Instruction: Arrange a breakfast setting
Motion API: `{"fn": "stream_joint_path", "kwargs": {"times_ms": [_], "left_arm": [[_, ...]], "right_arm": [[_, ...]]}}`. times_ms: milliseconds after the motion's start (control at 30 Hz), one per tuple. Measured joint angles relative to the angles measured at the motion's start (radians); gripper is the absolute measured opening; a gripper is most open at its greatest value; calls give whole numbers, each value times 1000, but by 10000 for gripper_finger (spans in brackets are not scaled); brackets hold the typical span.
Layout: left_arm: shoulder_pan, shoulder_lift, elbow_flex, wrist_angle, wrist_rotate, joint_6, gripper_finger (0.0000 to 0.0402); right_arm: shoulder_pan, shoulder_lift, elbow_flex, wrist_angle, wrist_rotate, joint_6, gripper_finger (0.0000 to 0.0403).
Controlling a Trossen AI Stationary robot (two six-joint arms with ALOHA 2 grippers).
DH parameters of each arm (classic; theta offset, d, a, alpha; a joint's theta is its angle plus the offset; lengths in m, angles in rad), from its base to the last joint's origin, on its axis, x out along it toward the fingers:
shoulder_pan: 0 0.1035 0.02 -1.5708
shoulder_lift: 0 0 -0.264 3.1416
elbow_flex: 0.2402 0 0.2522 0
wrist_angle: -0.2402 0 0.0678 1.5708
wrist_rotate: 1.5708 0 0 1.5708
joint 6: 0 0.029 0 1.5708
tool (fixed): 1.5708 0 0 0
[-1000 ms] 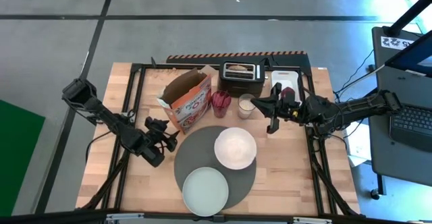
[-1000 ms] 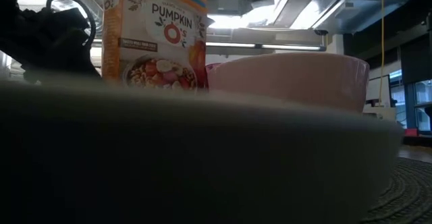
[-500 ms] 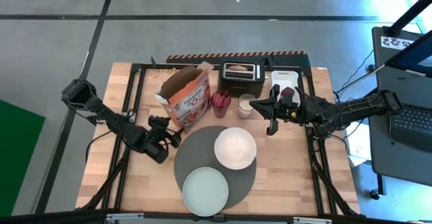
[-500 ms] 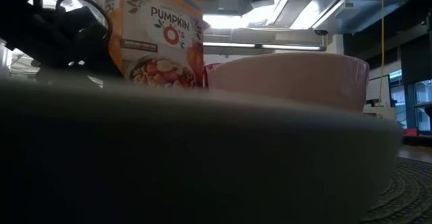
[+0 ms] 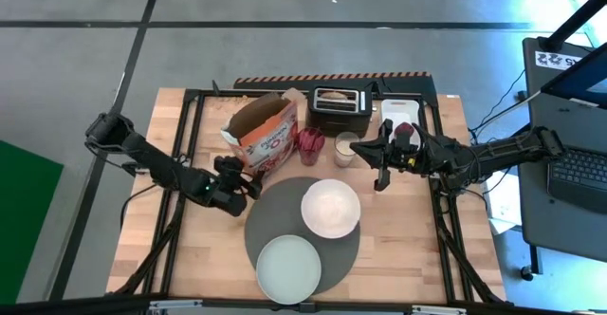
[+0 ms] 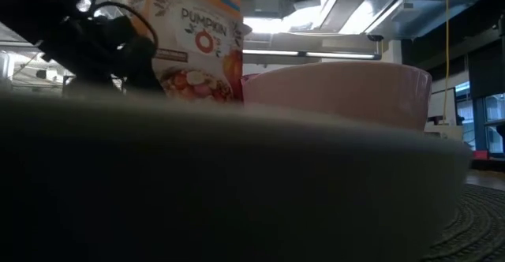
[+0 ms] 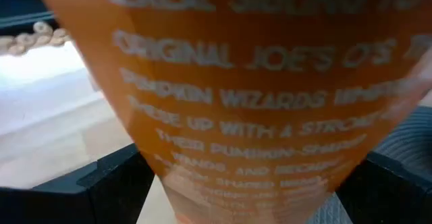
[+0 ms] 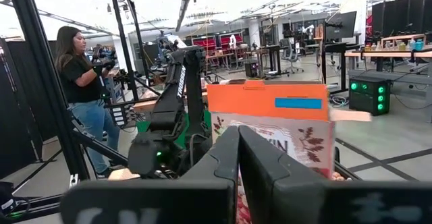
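The dark-grey placemat point(image 5: 302, 231) lies at the table's near middle. On it rest the white bowl point(image 5: 330, 207) and the pale green plate point(image 5: 287, 268). No spoon shows. My left gripper point(image 5: 242, 184) is at the lower end of an orange cereal box point(image 5: 264, 137), whose panel fills the space between the fingers in the left wrist view point(image 7: 250, 102). The box stands tilted behind the bowl in the low view point(image 6: 197, 49). My right gripper point(image 5: 380, 180) hangs shut right of the bowl, its fingers together point(image 8: 237, 156). My left gripper has the cereal box's lower part point(image 7: 192, 177) between its two fingers, one on each side. The fingers come level from the table's left and near side. The box is tilted, open top toward the far left. Whether its bottom rests on the table is hidden.
A black toaster point(image 5: 340, 109) and a white tray point(image 5: 399, 116) stand at the far edge. A glass of milk point(image 5: 346, 149) and a red item point(image 5: 310, 140) stand just beyond the placemat. A person point(image 8: 77, 82) stands in the room beyond.
My left gripper has gone toward the table's right and far edges, up to the cereal box's lower end. The box has shifted slightly right in the low view.
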Motion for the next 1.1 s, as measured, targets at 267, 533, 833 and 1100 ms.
{"fn": "stream_joint_path", "kwargs": {"times_ms": [267,533,833,1100], "left_arm": [[141,0,0,130,140,224,400],[206,0,0,149,151,265,400],[229,0,0,182,131,408,378],[249,9,0,204,130,434,296]], "right_arm": [[0,0,0,0,0,11,14],[0,0,0,-15,0,20,14],[0,0,0,-26,0,23,14],[0,0,0,-34,1,28,14]]}}
